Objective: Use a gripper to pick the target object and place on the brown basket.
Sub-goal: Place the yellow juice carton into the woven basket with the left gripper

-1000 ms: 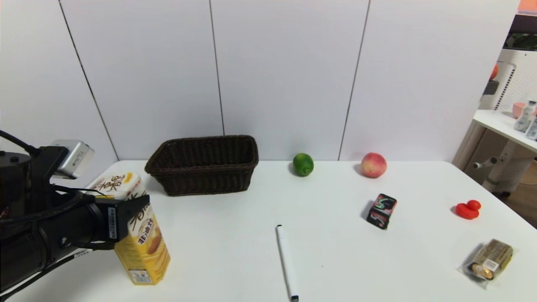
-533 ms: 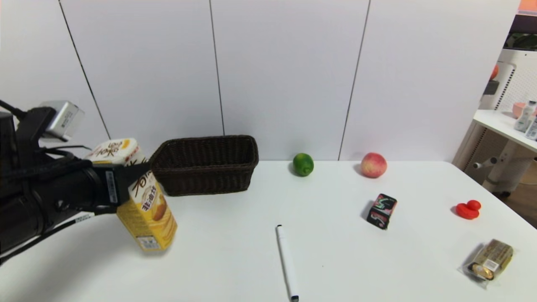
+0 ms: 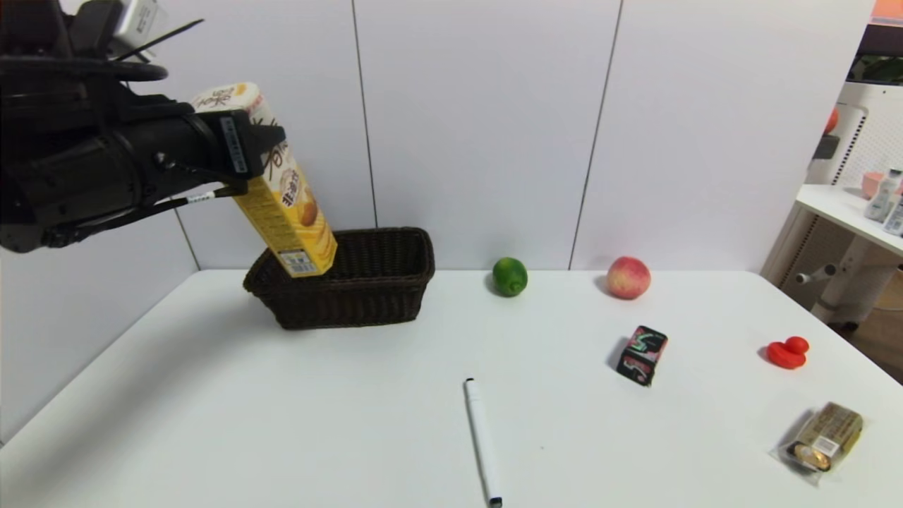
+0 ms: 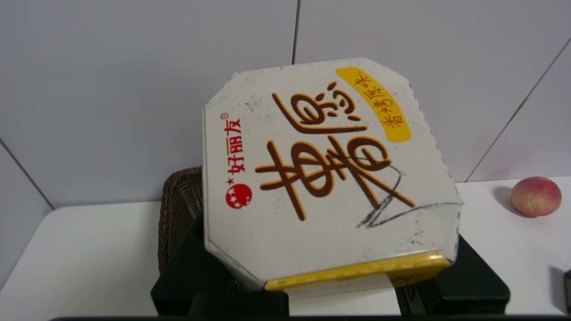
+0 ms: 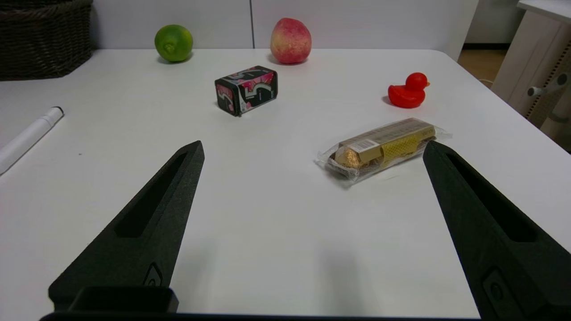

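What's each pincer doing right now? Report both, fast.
Left pincer: closed on the yellow carton, held tilted in the air by the brown basket.
Right pincer: open, holding nothing, above the table.

The matte black left arm (image 3: pixel 92 169) is carrying black cables, a small grey camera box (image 3: pixel 137 15) and a white label strip (image 3: pixel 231 144); the right gripper (image 5: pixel 312 151) is showing tapered black slotted fingers (image 5: pixel 147 218).

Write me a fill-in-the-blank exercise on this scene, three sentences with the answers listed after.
1. The left gripper holds the yellow carton tilted in the air above the brown ____.
2. The right gripper hangs over the table with its fingers ____.
3. Between the basket and the peach sits a green ____.

Missing words: basket; open; lime
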`<state>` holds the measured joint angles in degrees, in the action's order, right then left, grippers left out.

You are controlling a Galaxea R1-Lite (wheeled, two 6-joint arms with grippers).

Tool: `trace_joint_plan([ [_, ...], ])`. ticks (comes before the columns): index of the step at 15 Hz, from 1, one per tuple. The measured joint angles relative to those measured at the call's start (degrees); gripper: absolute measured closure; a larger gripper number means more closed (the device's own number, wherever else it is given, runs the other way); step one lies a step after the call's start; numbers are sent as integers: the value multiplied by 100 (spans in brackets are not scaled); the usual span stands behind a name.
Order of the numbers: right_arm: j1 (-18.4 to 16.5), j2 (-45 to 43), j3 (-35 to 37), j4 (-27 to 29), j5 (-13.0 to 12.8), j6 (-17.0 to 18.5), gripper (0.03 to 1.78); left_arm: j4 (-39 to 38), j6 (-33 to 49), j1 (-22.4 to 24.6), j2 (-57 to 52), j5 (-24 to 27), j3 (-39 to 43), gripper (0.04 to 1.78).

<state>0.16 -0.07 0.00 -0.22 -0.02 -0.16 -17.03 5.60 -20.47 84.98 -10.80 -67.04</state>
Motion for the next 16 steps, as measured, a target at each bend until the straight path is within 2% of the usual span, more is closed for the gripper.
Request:
trace_joint_plan([
  [5,0,0,0,-2,2,0,11,-35,-106,2,1141,-9,-986,95],
  [13,0,0,0,-2,2,0,11,-184,-106,55,2615,-35,-1961,95],
  [16,0,0,0,-2,2,0,11,-204,-100,77,3029,-35,-2287,68],
])
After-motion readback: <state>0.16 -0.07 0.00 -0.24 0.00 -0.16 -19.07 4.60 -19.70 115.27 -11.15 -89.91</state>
